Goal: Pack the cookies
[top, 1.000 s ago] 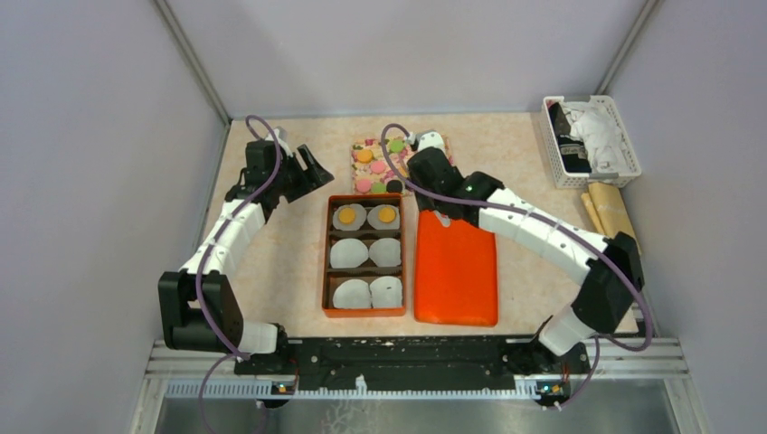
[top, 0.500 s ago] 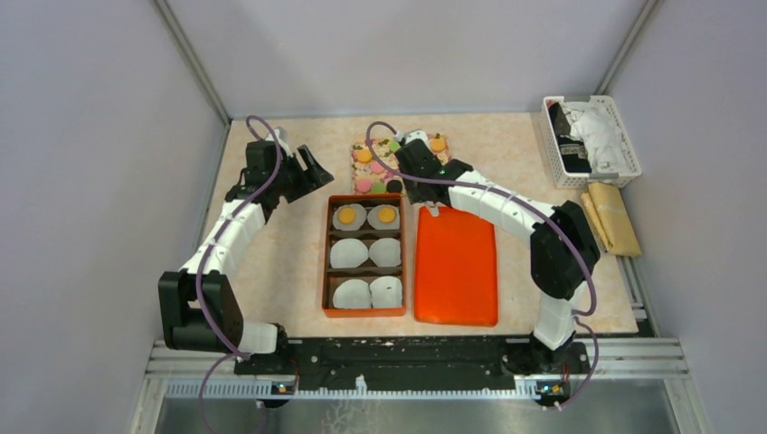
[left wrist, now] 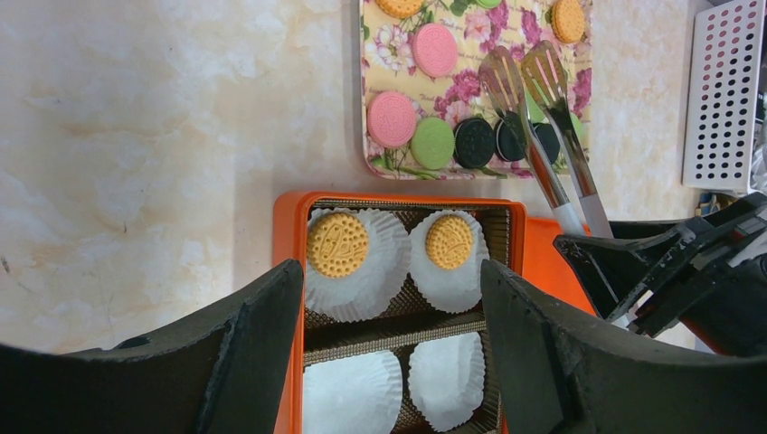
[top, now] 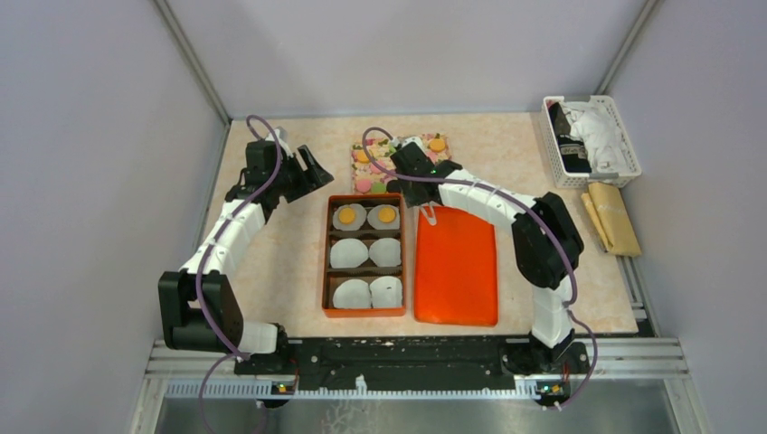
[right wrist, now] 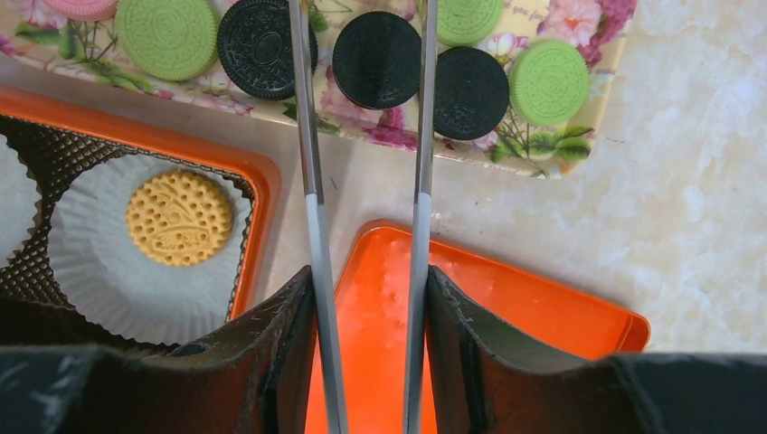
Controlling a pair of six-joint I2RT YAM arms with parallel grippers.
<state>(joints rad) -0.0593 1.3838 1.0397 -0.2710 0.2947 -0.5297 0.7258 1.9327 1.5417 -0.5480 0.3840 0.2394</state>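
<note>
Cookies lie on the floral board (top: pixel 362 174): pink (left wrist: pixel 392 118), green (left wrist: pixel 432 143) and black (left wrist: pixel 474 142). Two yellow cookies (left wrist: pixel 337 244) sit in white paper cups in the far row of the orange box (top: pixel 326 262); the other cups are empty. My right gripper (right wrist: pixel 369 276) is shut on metal tongs (right wrist: pixel 310 181). The open tong tips straddle a black cookie (right wrist: pixel 377 59) on the board, and I cannot tell if they touch it. My left gripper (left wrist: pixel 391 271) is open and empty, hovering left of the box's far end (top: pixel 307 172).
The orange lid (top: pixel 455 267) lies flat right of the box, under my right gripper. A white basket (top: pixel 591 140) with cloth stands at the back right, with a brown paper roll (top: pixel 613 217) beside it. Walls close in the table on the left, back and right.
My right arm has come down, lowering the tongs toward the floral board. The left arm has not moved.
</note>
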